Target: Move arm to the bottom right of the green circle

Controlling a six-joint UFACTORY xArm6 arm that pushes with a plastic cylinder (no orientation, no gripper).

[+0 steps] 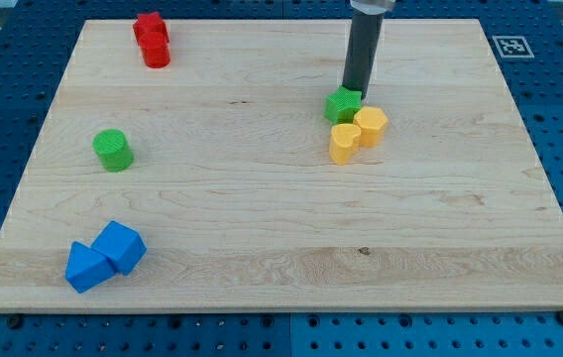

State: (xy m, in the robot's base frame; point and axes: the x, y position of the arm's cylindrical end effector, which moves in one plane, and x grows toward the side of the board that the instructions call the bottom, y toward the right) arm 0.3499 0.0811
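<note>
The green circle (113, 150) is a short green cylinder at the view's left, about mid-height on the wooden board (281, 238). My tip (353, 90) is far to its right, near the view's top centre. The tip touches the top edge of a green star-like block (343, 105). The dark rod rises straight up from there out of the view.
Two yellow blocks (358, 134) sit against the green block's lower right. Two red blocks (152, 40) are at the view's top left. Two blue blocks (105, 256) are at the bottom left. Blue pegboard surrounds the board.
</note>
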